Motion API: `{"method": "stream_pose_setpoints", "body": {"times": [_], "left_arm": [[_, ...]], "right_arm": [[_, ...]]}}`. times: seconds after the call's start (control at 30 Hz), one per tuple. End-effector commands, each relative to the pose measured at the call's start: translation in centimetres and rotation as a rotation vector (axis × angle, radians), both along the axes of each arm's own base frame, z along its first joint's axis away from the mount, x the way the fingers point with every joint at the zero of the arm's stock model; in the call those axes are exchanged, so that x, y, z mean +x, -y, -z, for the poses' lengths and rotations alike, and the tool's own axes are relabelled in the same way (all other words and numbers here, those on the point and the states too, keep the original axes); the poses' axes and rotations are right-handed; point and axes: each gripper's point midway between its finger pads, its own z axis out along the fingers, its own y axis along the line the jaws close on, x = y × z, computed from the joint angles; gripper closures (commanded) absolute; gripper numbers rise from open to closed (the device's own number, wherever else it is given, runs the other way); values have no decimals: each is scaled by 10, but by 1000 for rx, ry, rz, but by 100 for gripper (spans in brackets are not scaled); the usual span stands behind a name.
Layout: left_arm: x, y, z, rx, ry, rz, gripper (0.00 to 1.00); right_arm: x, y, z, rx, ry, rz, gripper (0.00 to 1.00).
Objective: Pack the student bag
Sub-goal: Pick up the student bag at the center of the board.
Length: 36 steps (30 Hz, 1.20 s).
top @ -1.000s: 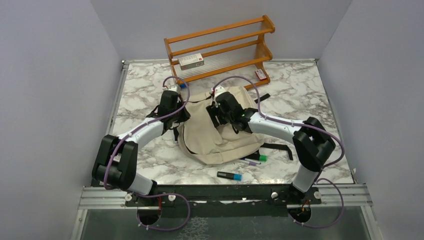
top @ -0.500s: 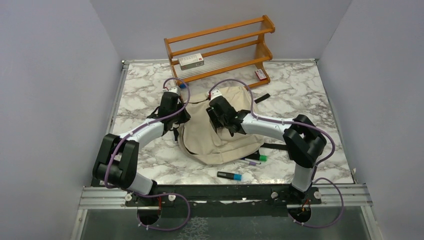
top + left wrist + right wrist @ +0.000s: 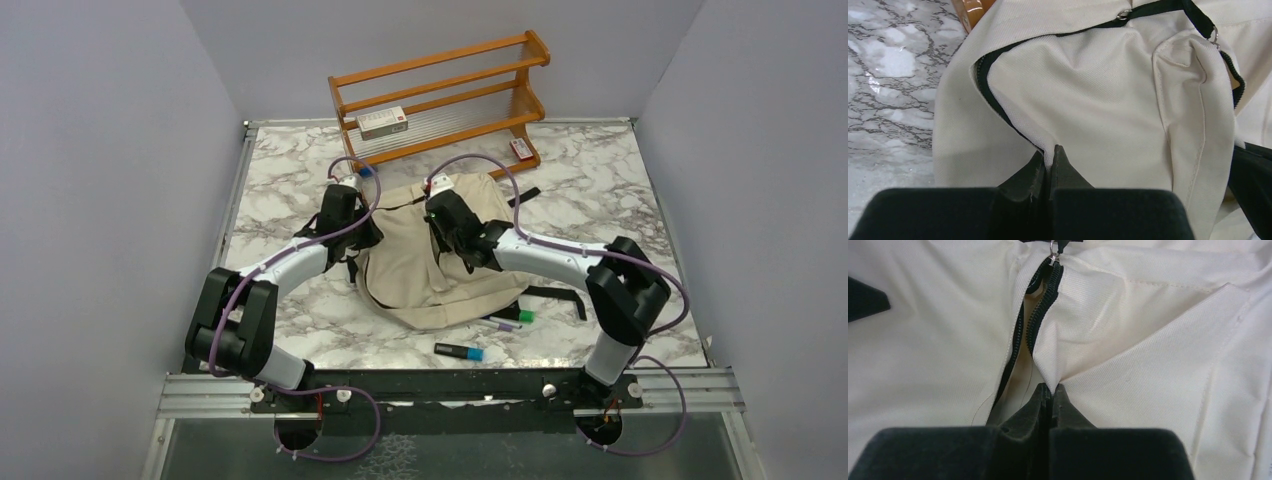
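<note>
Zipper parted on student bag — left tool, right tool pinching.

One beige student bag lies on one marble desk. There are two robot arms, a left arm and a right arm. Each arm carries one claw, so there are two: the left claw and the right claw. Beyond the claws stands one wooden rack holding one box, with one small red item by its foot. Behind the right claw, toward the arm bases, lie two markers: one green-capped marker and one blue-capped marker.
</note>
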Motion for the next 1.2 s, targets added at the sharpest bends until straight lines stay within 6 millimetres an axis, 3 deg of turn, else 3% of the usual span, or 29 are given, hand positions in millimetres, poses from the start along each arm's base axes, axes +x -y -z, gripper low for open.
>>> {"method": "stream_pose_setpoints", "body": {"times": [0.0,0.2,0.57,0.77,0.97,1.17], "left_arm": [[10,19,-49,-104,87,67,100],[20,38,-111,-181,145,138,100],[37,44,-219,-234,235,139,100],[38,47,-265,-313,272,154,100],[37,55,-293,-369,303,205,100],[41,26,-312,-350,355,156,100]], "right_arm": [[3,7,-65,76,96,24,99],[9,2,-138,224,157,-16,100],[13,-4,-255,305,286,-98,100],[17,-5,-302,336,353,-125,99],[31,0,-336,344,418,-114,100],[44,0,-357,350,446,-113,100]]}}
